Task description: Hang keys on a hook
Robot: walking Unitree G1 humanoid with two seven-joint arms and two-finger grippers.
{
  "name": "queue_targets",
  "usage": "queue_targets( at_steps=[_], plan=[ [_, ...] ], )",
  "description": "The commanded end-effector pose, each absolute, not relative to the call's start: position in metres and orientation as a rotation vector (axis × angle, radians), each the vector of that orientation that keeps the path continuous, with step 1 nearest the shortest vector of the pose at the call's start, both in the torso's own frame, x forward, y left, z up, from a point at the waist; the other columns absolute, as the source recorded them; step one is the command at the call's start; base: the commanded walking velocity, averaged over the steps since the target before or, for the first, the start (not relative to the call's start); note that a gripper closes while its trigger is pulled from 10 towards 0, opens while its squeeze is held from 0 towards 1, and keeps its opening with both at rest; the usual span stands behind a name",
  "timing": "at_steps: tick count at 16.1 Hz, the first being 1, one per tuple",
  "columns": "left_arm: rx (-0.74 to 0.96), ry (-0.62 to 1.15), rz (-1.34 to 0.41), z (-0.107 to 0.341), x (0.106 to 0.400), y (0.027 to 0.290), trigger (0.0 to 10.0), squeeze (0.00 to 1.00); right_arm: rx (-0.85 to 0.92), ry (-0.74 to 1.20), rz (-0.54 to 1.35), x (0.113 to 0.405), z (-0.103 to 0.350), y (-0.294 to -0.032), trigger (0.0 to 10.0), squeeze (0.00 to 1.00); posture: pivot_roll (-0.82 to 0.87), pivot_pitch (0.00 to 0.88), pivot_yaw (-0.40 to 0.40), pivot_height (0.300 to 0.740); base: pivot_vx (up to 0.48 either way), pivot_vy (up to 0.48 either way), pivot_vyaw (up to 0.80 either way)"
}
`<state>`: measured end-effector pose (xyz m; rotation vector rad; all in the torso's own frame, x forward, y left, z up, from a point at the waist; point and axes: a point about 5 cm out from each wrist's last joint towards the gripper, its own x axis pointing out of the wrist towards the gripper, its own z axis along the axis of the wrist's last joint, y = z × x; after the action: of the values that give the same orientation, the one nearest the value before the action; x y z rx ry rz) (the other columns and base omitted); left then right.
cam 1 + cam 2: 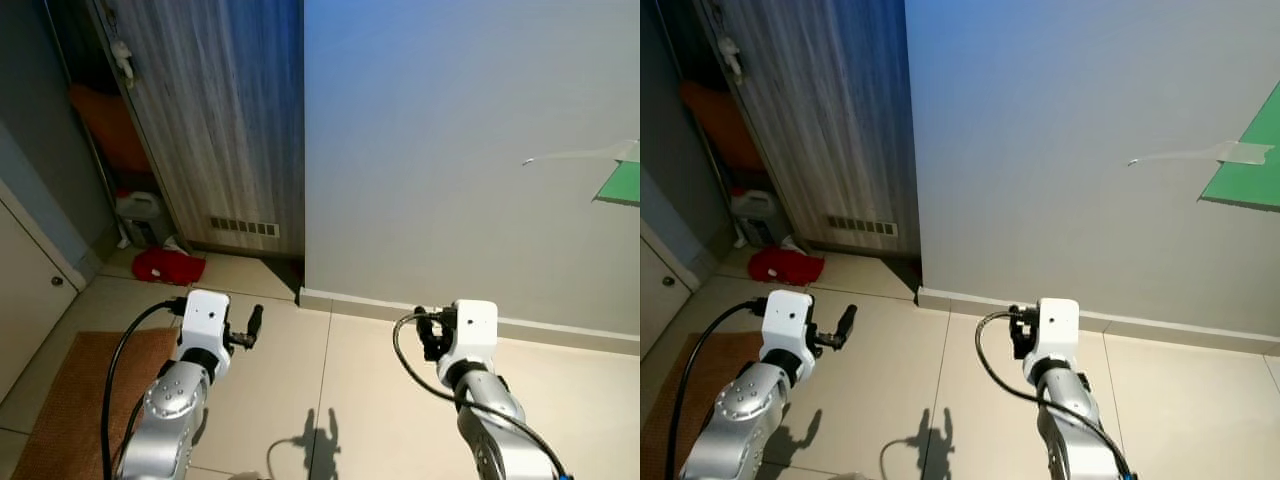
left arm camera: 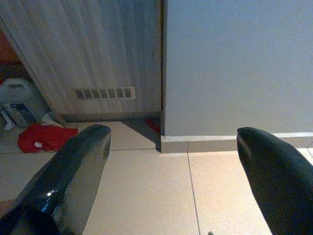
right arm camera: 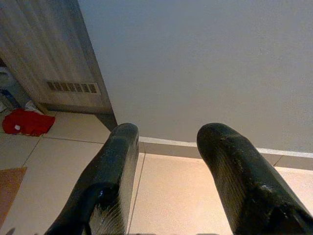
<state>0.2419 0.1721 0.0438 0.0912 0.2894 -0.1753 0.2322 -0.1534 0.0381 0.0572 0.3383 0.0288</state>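
Both arms are raised low over a tiled floor, facing a plain pale wall [image 1: 450, 130]. My left gripper [image 2: 171, 134] is open, its two black fingers [image 2: 73, 171] wide apart with nothing between them. In the left eye view it [image 1: 250, 326] sits at the lower left. My right gripper [image 3: 170, 129] is open too, with floor and baseboard showing through the gap; the left eye view has it [image 1: 430, 335] at the lower right. High on the wall to the right, a strip of pale tape [image 1: 580, 155] ends in a small dark tip [image 1: 525, 161], too small to identify.
A green sheet [image 1: 622, 185] is stuck to the wall at the far right. A grey wooden panel with a vent [image 1: 240, 226] stands left of the wall corner. A red cloth [image 1: 168, 266] and a white jug [image 1: 140, 210] lie by it. A brown mat [image 1: 80, 400] covers the floor at left.
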Motion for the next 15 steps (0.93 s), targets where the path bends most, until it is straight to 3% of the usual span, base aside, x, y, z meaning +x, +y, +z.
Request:
queue_targets(
  at_steps=[1, 6, 11, 15],
  plan=[
    [0.096, 0.266, -0.184, 0.053, 0.243, 0.168, 10.0, 0.00, 0.043, 0.308, 0.016, 0.230, 0.045, -0.157, 10.0, 0.00, -0.04, 0.000, -0.006, 0.740, 0.000, 0.000, 0.00],
    [0.144, 0.220, -0.237, 0.061, 0.249, 0.158, 10.0, 0.00, 0.025, 0.281, -0.111, 0.212, 0.056, -0.175, 10.0, 0.00, -0.08, 0.000, 0.017, 0.740, 0.000, 0.000, 0.00],
    [0.027, 0.250, -0.163, 0.064, 0.251, 0.166, 10.0, 0.00, -0.005, 0.353, 0.029, 0.213, 0.043, -0.156, 10.0, 0.00, -0.06, 0.000, 0.028, 0.740, 0.000, 0.000, 0.00],
    [0.114, 0.236, -0.176, 0.063, 0.249, 0.168, 10.0, 0.00, -0.003, 0.336, 0.024, 0.221, 0.049, -0.154, 10.0, 0.00, -0.07, 0.000, 0.033, 0.740, 0.000, 0.000, -0.72]
  ],
)
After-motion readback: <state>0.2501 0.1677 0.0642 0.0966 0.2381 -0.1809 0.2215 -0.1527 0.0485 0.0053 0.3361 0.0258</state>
